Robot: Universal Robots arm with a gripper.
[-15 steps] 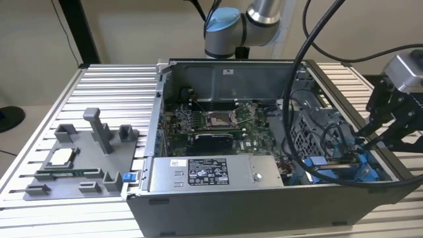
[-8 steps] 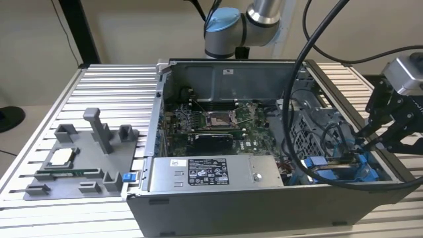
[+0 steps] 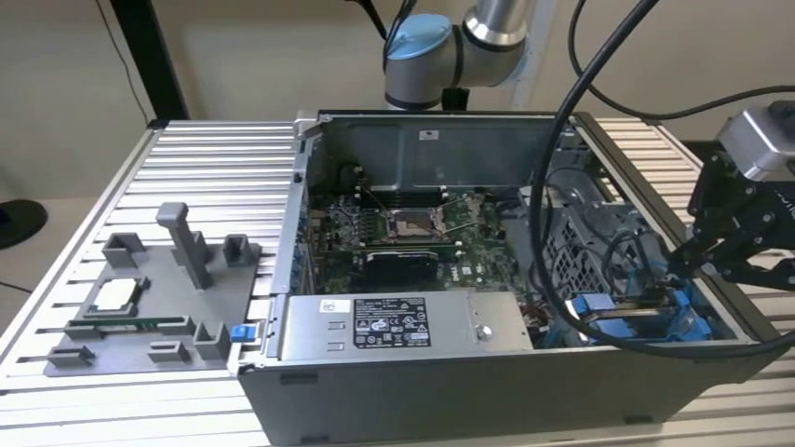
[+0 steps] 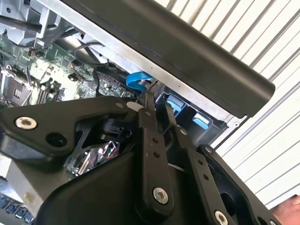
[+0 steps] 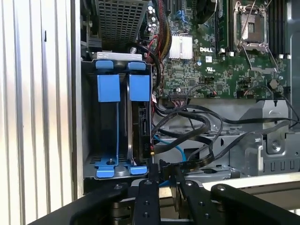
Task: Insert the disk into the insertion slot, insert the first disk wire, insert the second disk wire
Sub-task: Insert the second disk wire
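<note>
So the disk (image 5: 139, 126) is standing on edge inside the insertion slot (image 5: 108, 87), tucked against one of the two bright blue rails, in the corner of the open computer case (image 3: 497, 391). In the first wrist view I only get its dark narrow edge, running between the blue tabs at either end of the bay.

My claw (image 5: 165, 168) hangs right at the end of that bay, just beside the disk's end. It's not pressed together, but honestly I can't tell if it's spread or pinching something. There's a dark bit sitting right at the tip and I can't make out what it is.

A thin blue cable (image 5: 180, 151) curves past right next to the claw. A bundle of black cables (image 5: 187, 122) loops over the grey metal next to the bay. Further in is the green motherboard (image 5: 211, 61) with its bare CPU socket (image 5: 251, 23).

In the exterior view the claw sits over the case's corner at the exterior view's right. The grey power supply (image 3: 372, 326) with its sticker lies along the near edge of the case. A grey fixture tray (image 3: 137, 317) with upright posts sits well apart on the ribbed metal table (image 3: 223, 149), at the exterior view's left.
</note>
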